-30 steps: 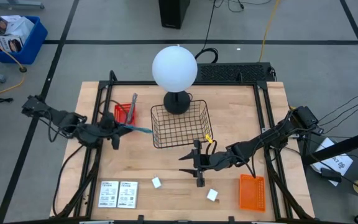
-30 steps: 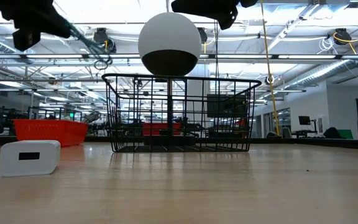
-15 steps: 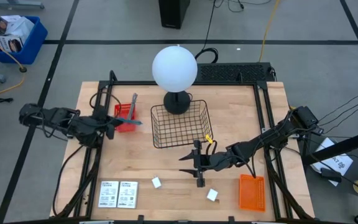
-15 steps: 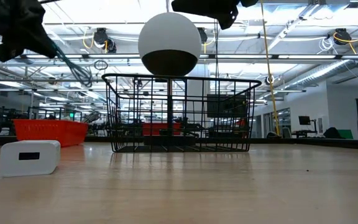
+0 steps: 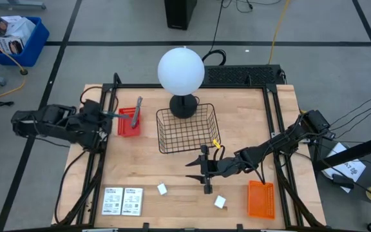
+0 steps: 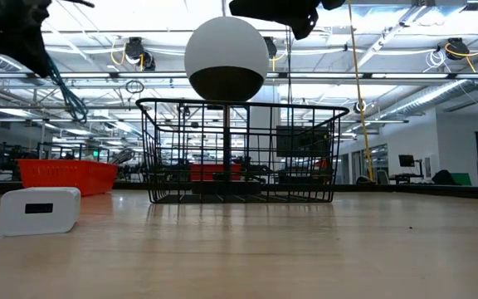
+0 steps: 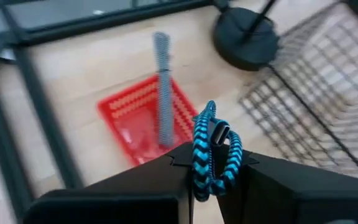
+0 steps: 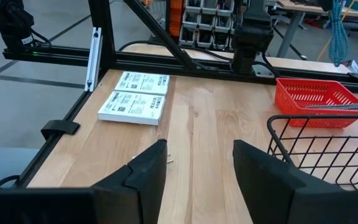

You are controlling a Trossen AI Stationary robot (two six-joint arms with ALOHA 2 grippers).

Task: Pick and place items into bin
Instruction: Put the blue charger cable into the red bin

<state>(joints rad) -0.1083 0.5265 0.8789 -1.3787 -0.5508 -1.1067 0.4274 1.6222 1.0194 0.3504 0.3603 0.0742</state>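
Carrying a teal braided cable (image 7: 213,155), folded into a loop, the left gripper (image 7: 211,167) has its jaws shut on it, high at the table's left edge just beside the red bin (image 5: 129,122). Helper-style "pen" reading does not fit: left wrist view shows braid and a plug end.

- Red bin: grey braided item (image 7: 163,90) already propped in it, one end sticking out over the rim
- Wire basket (image 5: 187,129) mid-table: looks empty from above and from low view
- Orange bin (image 5: 261,199) at front right: contents cannot tell
- Left out on the wood: two white blocks (image 5: 162,189) (image 5: 220,202), two white printed flat boxes
- Right gripper (image 8: 195,163) hangs over front-centre table, jaws part open, holding nothing

Judgement: early going; one item binned, one in hand, four loose
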